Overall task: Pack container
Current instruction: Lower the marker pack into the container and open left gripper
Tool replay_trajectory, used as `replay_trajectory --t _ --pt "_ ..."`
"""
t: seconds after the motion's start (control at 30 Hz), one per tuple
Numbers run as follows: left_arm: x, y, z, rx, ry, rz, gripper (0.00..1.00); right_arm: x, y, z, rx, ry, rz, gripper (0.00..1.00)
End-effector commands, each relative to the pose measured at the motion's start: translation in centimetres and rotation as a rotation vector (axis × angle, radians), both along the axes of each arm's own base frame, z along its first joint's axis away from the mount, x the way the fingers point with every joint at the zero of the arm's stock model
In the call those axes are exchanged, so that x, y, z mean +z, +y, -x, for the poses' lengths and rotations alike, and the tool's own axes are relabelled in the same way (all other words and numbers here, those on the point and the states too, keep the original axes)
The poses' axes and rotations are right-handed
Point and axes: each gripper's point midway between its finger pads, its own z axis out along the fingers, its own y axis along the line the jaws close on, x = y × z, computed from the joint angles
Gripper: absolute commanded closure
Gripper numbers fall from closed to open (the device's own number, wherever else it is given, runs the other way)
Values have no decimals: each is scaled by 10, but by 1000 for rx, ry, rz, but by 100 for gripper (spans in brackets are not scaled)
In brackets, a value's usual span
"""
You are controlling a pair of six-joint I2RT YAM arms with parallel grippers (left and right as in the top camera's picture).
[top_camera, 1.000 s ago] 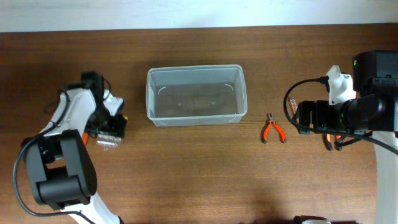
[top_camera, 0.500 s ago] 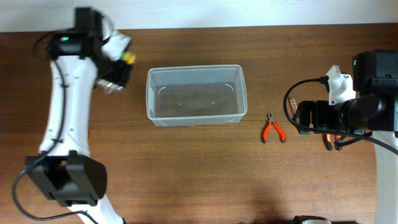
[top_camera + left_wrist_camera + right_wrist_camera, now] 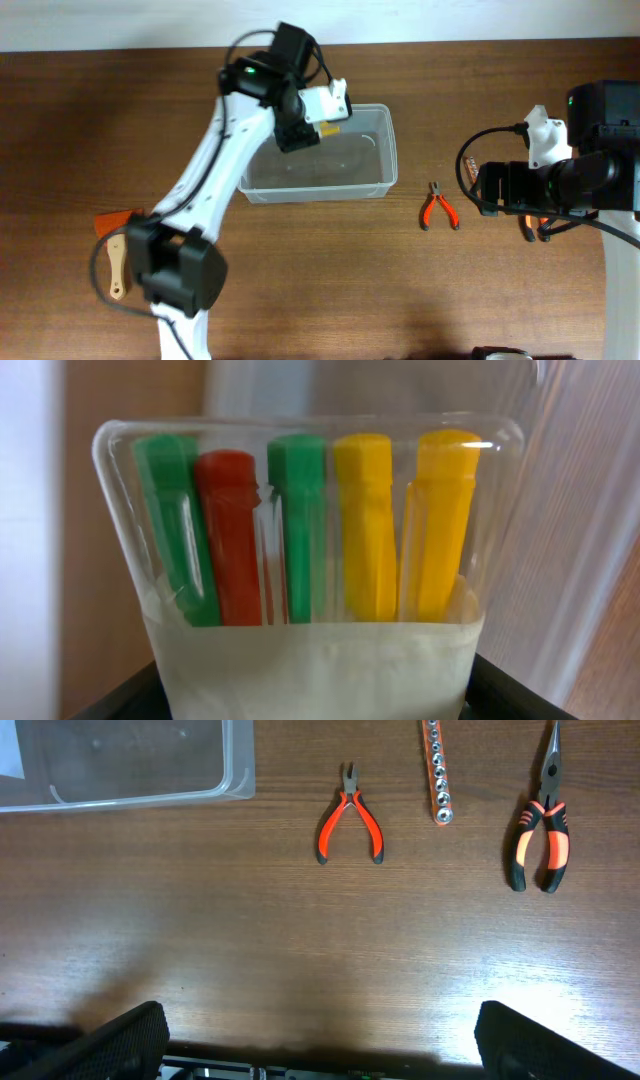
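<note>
I saw the container [image 3: 391, 150] sitting near the far edge of the tabletop [image 3: 330, 290], midway along, my left gripper [image 3: 305, 130] over it clamped on a clear pack of coloured handles [image 3: 300, 525], my right gripper [image 3: 320, 1025] spread wide, empty, by the right edge.

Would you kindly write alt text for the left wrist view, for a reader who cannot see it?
A clear blister pack holding five coloured handles, green, red, green, yellow, yellow, fills the frame, gripped at its pale base by the left tool. Behind it are blurred brown wood and, at right, clear plastic.
</note>
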Motion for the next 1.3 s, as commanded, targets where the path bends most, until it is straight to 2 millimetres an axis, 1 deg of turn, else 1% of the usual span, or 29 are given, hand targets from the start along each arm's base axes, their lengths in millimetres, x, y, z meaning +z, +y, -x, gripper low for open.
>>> replay_trajectory --t 0.0,0.07,0.13,0.3,0.47,0.67,0.8,0.83,0.9,0.93,1.0,1.1,1.17,1.2,1.27 --pt "-37 -2 0 -50 78 -33 98 -1 -2 0 -14 5 3 1" --pt "-52 -2 1 -51 113 -47 98 -1 -2 0 -14 6 3 1" --pt "-63 -3 1 -46 137 -52 98 -1 -2 0 -15 6 3 1" --pt "-78 -5 4 -51 175 -45 98 -1 -2 1 -14 7 3 1" --pt "-97 -11 12 -63 243 -19 98 -1 -2 1 -14 7 3 1" --pt "-121 -9 17 -60 299 -42 98 -1 -2 1 -14 8 3 1" --pt "-124 -9 17 -60 304 -44 97 -1 -2 1 -14 10 3 1" --pt "-124 -9 16 -60 300 -44 88 -1 -2 2 -14 11 2 1" --pt "-124 -10 16 -61 299 -42 72 -1 -2 1 -14 11 2 1" --pt "-124 -10 16 -61 299 -43 67 -1 -2 1 -14 10 3 1" --pt "-124 -10 16 -60 299 -43 62 -1 -2 1 -15 10 3 1" --pt "-124 -10 16 -60 299 -43 50 -1 -2 1 -14 11 2 1" --pt "-124 -10 16 -60 299 -43 46 -1 -2 1 -15 11 3 1" --pt "-124 -10 16 -60 299 -43 42 -1 -2 1 -15 11 3 1" --pt "-124 -9 16 -60 299 -45 30 -1 -2 1 -15 11 3 1"
